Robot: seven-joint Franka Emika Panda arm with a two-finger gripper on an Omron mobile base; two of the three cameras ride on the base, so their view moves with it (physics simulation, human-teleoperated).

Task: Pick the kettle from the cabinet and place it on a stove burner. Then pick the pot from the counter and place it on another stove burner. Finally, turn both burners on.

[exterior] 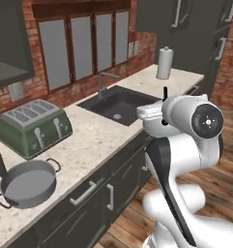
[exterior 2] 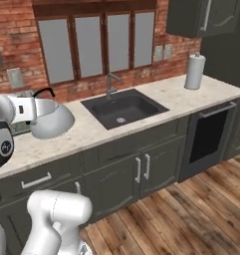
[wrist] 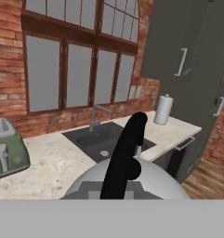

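- The kettle (exterior 2: 53,121), a silvery-white dome with a thin black arched handle (wrist: 124,159), hangs in the air in front of the counter (exterior: 91,145), clear of the stone, level with the arm's wrist and to the left of the sink (exterior 2: 122,110).
- The gripper (wrist: 114,194) is closed tight on that black handle; in the hand view the handle rises straight up from between the fingertips and the dome fills the space right below, so the kettle sits directly under the jaws, not off to a side.
- The step in hand reads as carrying the kettle toward a stove burner. No cooktop is in sight here, so the base or arm likely has to turn before any set-down.
- To do this well, the arm should keep the kettle upright and travel smoothly, since a thin arched handle lets the body swing under the jaws.
- It should hold enough height to pass over the green toaster (exterior: 35,127) and the pot (exterior: 27,183), which sits on the counter near its front edge, just in front of the toaster.
- The jaws should not loosen until the base of the kettle rests flat on a grate, leaving another burner free for the pot.
- Farther off, a paper towel roll (exterior 2: 194,71) stands at the far end of the counter, well apart from the kettle.
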